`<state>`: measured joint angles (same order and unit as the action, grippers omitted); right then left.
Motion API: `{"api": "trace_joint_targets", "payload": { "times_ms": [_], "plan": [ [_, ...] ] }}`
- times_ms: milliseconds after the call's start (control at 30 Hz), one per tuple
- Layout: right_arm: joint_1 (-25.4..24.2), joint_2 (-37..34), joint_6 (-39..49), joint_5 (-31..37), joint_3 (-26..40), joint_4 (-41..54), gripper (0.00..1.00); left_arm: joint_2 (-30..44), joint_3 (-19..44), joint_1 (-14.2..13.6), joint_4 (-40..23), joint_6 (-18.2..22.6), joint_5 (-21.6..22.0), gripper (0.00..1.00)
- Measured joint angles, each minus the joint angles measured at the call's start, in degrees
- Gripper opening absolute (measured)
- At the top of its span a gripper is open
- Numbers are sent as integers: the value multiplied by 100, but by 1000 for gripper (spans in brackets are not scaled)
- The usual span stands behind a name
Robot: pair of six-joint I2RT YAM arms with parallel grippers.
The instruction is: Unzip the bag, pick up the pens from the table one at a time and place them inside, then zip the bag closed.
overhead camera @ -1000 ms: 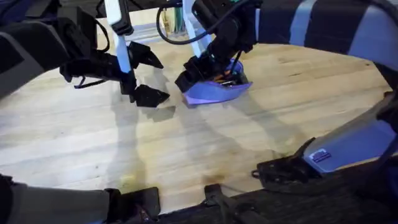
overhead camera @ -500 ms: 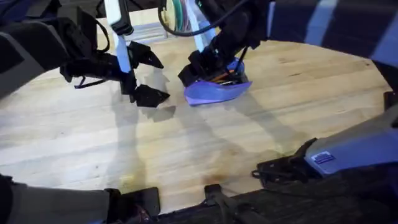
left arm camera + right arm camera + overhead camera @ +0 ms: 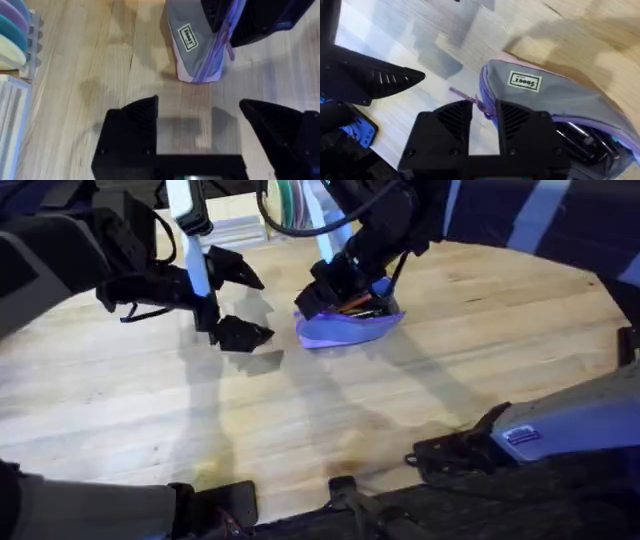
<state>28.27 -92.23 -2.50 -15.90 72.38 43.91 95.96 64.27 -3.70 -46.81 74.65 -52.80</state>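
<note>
— Since a second ago, what has moved?

— Mostly the right arm: its upper part has swung further back, and the right tool has shifted a little toward the far end of the bag. The bag has barely moved, nudged slightly up the counter. The left tool has stayed where it was.

— What is in the bag?

— Its mouth gapes along the top. Overhead you can see the pens lying inside, an orange one and something dark beside it. The right wrist view shows a dark pen in the opening near the zipper edge.

— And the right tool's fingers?

— Drawn partly together, a clear gap still between them, around the thin purple zipper pull at the end of the bag that carries the small label. I cannot tell for sure that they pinch it.

— The left tool?

— Spread wide, holding nothing, hovering over bare counter just beside the bag's labelled end. In its own wrist view the bag sits beyond the two fingers, apart from them.

— Where does the bag lie?

— On the counter's far middle, under the right arm.
</note>
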Motion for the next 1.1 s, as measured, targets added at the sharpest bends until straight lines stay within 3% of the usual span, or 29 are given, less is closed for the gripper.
{"api": "trace_joint_targets", "payload": {
  "times_ms": [200, 533, 867, 1100],
  "plan": [
    [0, 0, 187, 1, 0, 13, 38, 0, 0, 0, -6, 0, -77, 993],
    [0, 19, 435, 1, 0, -28, 32, 0, 0, 0, -10, 0, -158, 992],
    [0, 639, 448, 270, 0, -8, 32, 0, 0, -16, -9, 0, -162, 993],
    [2, 762, 444, 470, 0, 34, 31, 14, 0, -303, 53, 0, -164, 993]
  ]
}}
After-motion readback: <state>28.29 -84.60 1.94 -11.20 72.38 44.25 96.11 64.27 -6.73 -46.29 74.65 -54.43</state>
